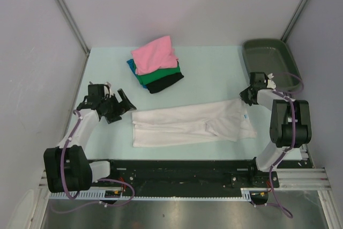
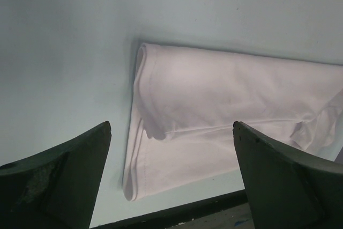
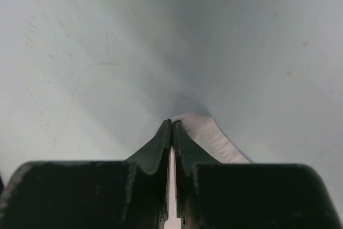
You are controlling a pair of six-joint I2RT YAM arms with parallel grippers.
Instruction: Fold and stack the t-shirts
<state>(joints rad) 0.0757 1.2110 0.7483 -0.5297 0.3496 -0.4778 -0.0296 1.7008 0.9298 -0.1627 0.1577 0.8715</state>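
Note:
A large white t-shirt (image 1: 190, 123) lies folded lengthwise into a long band on the table's near middle. My left gripper (image 1: 122, 104) is open and empty just left of its left end; the left wrist view shows that folded end (image 2: 214, 116) between my spread fingers (image 2: 59, 181). My right gripper (image 1: 247, 96) is shut on the shirt's far right corner; the right wrist view shows white cloth (image 3: 211, 138) pinched between the closed fingers (image 3: 161, 146). A stack of folded shirts stands at the back centre: pink (image 1: 154, 54) on top, then green, with black and blue below.
A dark grey-green plastic tray (image 1: 270, 63) sits at the back right, just behind my right gripper. The table's black front rail (image 1: 182, 167) runs along the near edge. Grey walls close in on the left, back and right.

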